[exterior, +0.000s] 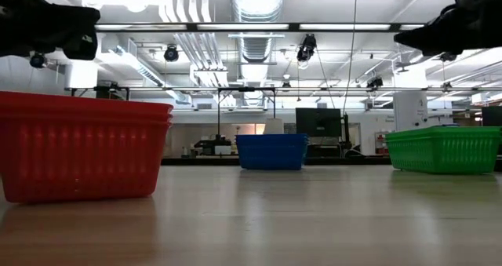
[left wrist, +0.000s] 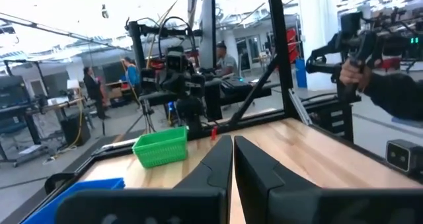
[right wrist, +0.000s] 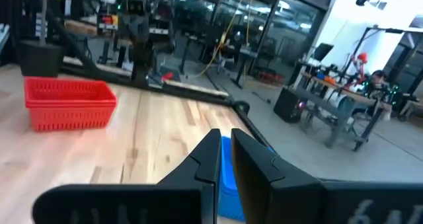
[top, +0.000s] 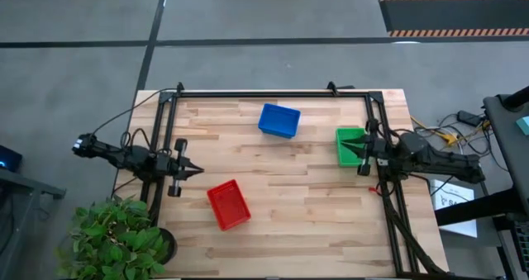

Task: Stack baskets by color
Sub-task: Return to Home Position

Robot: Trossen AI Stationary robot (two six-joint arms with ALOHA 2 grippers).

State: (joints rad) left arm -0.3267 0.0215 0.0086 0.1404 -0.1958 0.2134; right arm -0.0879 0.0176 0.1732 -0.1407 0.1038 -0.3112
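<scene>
My arms sit folded at either side, raised; left pincer (top: 197, 171) and right pincer (top: 347, 151) both closed, pointing inward.

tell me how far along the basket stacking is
Sorting looks done: only three piles stand on the table, the red stack, blue stack and green stack, with no loose basket in view. Nothing is in hand: the left gripper and right gripper are shut and empty at the table's sides, the right one over the green stack. Probably only parking the arms is left.
</scene>
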